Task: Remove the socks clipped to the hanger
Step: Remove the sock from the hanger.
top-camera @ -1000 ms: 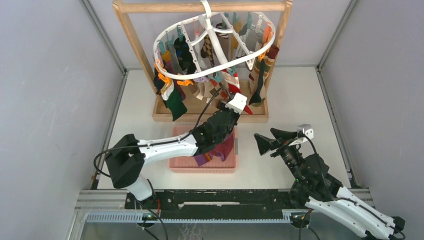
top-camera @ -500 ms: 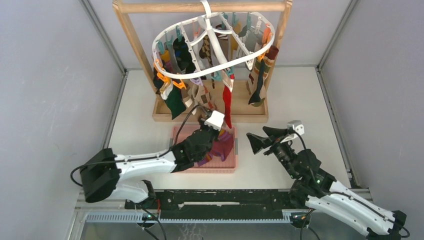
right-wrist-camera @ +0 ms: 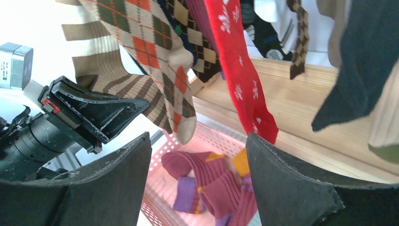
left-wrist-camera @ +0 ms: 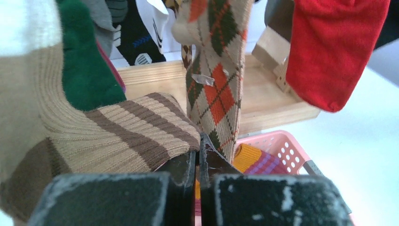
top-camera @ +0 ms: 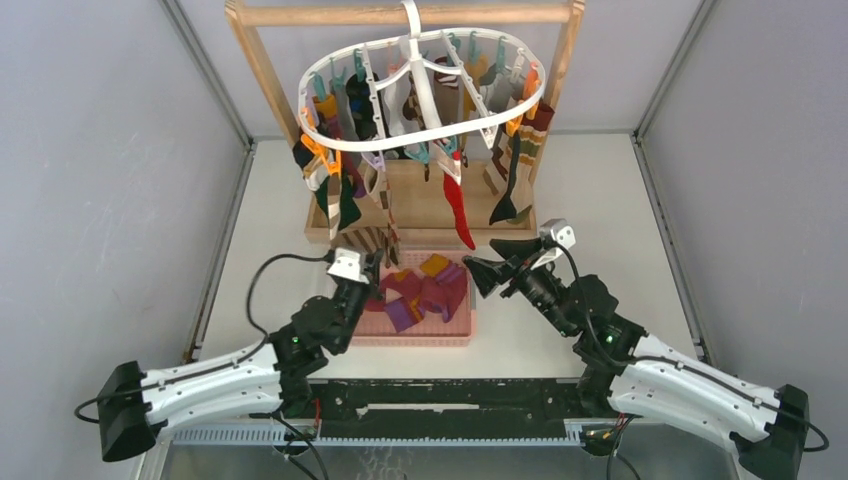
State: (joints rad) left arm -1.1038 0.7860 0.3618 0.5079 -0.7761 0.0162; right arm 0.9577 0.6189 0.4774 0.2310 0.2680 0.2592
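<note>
Left gripper back, one striped sock

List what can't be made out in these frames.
1) Whether the left claw grips the striped sock: left wrist view, its shut fingers cover the contact.
2) Sock count: top view, socks overlap.
3) Pink basket contents: right claw fingers frame it in the right wrist view; left arm covers a corner from above.
</note>
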